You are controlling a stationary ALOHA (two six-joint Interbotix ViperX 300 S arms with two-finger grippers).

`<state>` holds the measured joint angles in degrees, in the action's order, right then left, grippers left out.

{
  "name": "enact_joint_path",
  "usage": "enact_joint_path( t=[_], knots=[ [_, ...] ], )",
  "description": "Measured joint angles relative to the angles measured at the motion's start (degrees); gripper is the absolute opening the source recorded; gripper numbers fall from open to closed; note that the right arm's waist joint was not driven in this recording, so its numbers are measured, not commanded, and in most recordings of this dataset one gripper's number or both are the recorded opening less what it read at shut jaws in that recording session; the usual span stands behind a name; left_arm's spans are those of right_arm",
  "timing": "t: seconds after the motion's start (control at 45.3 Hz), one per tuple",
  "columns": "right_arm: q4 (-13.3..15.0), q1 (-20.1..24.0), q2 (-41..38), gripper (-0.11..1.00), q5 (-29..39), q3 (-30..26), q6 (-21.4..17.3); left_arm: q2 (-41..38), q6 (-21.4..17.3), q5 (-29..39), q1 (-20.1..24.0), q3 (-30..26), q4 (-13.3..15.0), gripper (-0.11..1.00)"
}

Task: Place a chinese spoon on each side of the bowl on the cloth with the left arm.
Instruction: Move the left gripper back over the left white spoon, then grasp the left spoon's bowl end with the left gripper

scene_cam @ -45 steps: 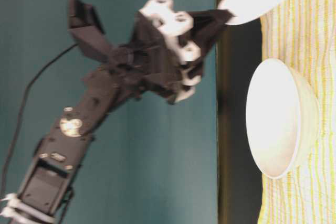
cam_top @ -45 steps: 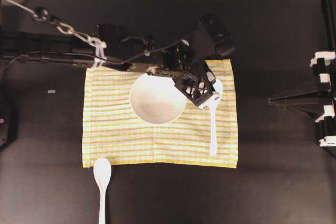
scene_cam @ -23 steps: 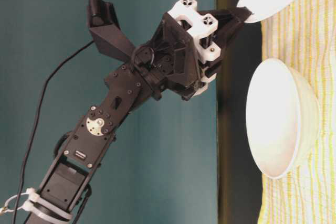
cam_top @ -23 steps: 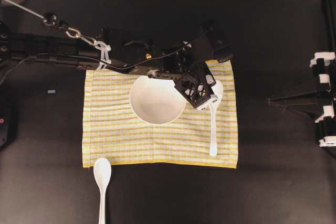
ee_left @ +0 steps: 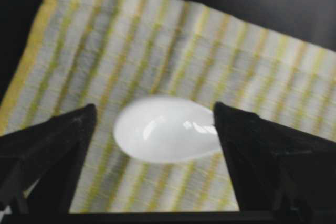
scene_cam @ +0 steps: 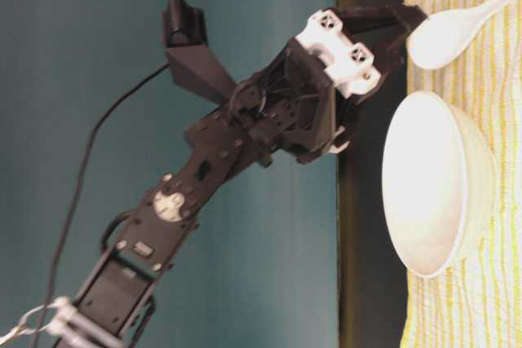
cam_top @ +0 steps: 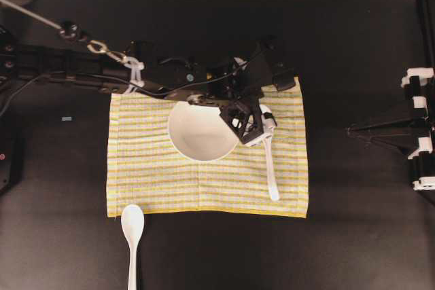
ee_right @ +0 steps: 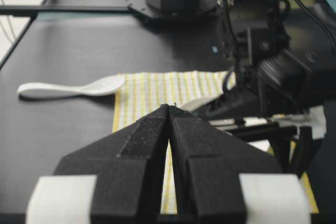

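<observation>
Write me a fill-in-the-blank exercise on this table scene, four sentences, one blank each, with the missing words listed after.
1. The bowl stands on the striped ____.
2. The left gripper has its jaws ____ on either side of the spoon lying on the cloth.
3. The other spoon lies on the black ____, off the cloth.
4. The right gripper is ____.

Missing words: cloth; open; table; shut

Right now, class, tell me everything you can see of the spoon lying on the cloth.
The spoon is glossy white, ceramic-looking, with a deep oval scoop and a long straight handle. It lies flat on the cloth, right of the bowl, handle toward the near edge. The left gripper stands open astride its scoop, apparently not touching it.
</observation>
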<state>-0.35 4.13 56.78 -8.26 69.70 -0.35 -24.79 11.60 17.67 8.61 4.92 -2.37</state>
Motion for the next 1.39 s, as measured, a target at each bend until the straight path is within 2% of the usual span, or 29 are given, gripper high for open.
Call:
enact_joint_path(
  t=[0.11,0.221,0.398,0.552,0.619,0.663,0.751,0.994,1.193,1.392],
  knots=[
    [0.00,0.00,0.00,0.01,0.00,0.09,0.00,5.19,-0.70,0.26,-2.20,2.72,0.00,0.84],
    [0.00,0.00,0.00,0.01,0.00,0.09,0.00,13.10,-0.44,0.44,-6.59,7.65,0.00,0.84],
    [0.00,0.00,0.00,0.01,0.00,0.00,0.00,24.79,2.37,0.44,-14.77,18.98,0.00,0.84],
    [0.00,0.00,0.00,0.01,0.00,0.09,0.00,31.38,11.87,-1.76,-19.95,30.50,0.00,0.84],
    [0.00,0.00,0.00,0.01,0.09,0.09,0.00,33.22,17.14,-4.57,-22.15,35.33,0.00,0.83],
    [0.00,0.00,0.00,0.01,0.09,0.18,0.00,34.01,18.72,-6.42,-22.94,37.62,0.00,0.83],
    [0.00,0.00,0.00,0.01,0.09,0.35,0.00,34.72,21.09,-10.81,-23.29,42.54,0.00,0.83],
    [0.00,0.00,0.00,0.01,0.35,1.23,0.00,35.24,21.36,-16.35,-23.29,51.42,0.00,0.83],
    [-0.18,0.00,0.00,0.01,0.26,1.49,0.00,34.37,21.62,-22.06,-23.20,54.40,0.00,0.83],
    [-0.35,0.00,0.00,0.01,0.26,1.49,0.00,31.99,21.62,-23.47,-23.03,54.84,0.00,0.83]
  ],
)
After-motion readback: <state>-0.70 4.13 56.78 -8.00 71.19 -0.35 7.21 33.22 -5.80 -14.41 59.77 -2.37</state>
